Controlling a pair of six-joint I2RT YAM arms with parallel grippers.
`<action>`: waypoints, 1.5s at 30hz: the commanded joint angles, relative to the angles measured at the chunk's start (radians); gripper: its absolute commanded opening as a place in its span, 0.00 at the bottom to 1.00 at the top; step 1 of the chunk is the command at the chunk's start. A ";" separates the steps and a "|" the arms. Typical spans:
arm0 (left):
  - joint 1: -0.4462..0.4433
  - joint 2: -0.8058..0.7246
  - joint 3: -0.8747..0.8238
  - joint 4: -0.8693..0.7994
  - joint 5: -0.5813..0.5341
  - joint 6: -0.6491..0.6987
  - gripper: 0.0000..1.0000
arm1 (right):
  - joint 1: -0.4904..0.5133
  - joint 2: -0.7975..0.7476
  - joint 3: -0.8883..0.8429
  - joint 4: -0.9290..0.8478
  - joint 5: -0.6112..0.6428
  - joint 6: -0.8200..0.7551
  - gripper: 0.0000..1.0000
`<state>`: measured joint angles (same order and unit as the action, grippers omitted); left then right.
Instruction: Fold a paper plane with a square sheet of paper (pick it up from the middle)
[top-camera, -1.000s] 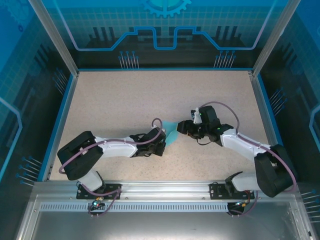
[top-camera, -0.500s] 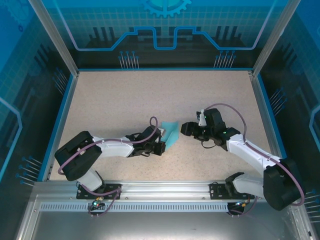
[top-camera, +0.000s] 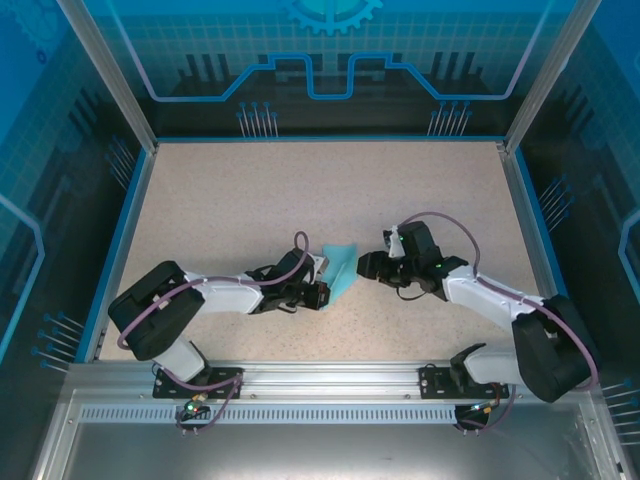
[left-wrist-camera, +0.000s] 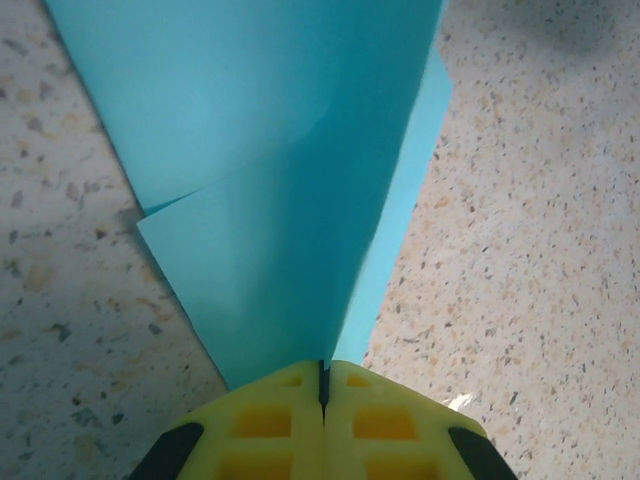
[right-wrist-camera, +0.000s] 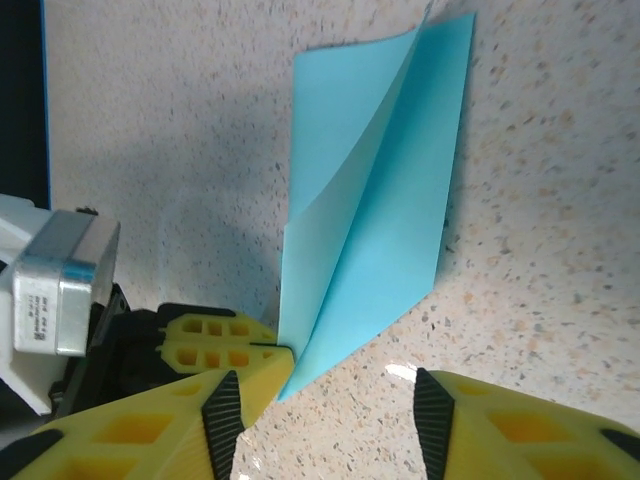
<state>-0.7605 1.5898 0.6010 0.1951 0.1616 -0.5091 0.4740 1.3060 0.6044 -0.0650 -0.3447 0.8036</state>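
The sheet of paper (top-camera: 341, 268), folded into a tapering wedge, lies near the middle of the tabletop (top-camera: 250, 190), a little toward 6 o'clock. In the top view its long axis runs from about 7 o'clock to 1 o'clock, with the narrow end pointing to 7 o'clock and the wide end to 1 o'clock.

The left jaws are pressed fully together on the narrow end. In the left wrist view their yellow fingertips (left-wrist-camera: 270, 425) meet with the sheet pinched between them, and it fans out toward 12 o'clock.

The right jaws stand about half open at the sheet's 3 o'clock side, holding nothing. In the right wrist view their black-padded fingertips (right-wrist-camera: 222, 415) stand open short of the sheet.
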 joint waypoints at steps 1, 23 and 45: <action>0.021 -0.034 -0.041 0.038 0.039 -0.036 0.00 | 0.036 0.039 0.037 0.039 -0.018 0.003 0.50; 0.115 -0.062 -0.165 0.175 0.163 -0.108 0.00 | 0.161 0.235 0.122 0.175 -0.041 0.072 0.28; 0.229 0.023 -0.161 0.227 0.356 -0.139 0.00 | 0.177 0.471 0.216 0.319 -0.106 0.164 0.21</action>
<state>-0.5488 1.5925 0.4419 0.4088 0.4732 -0.6353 0.6369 1.7550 0.7963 0.2272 -0.4351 0.9539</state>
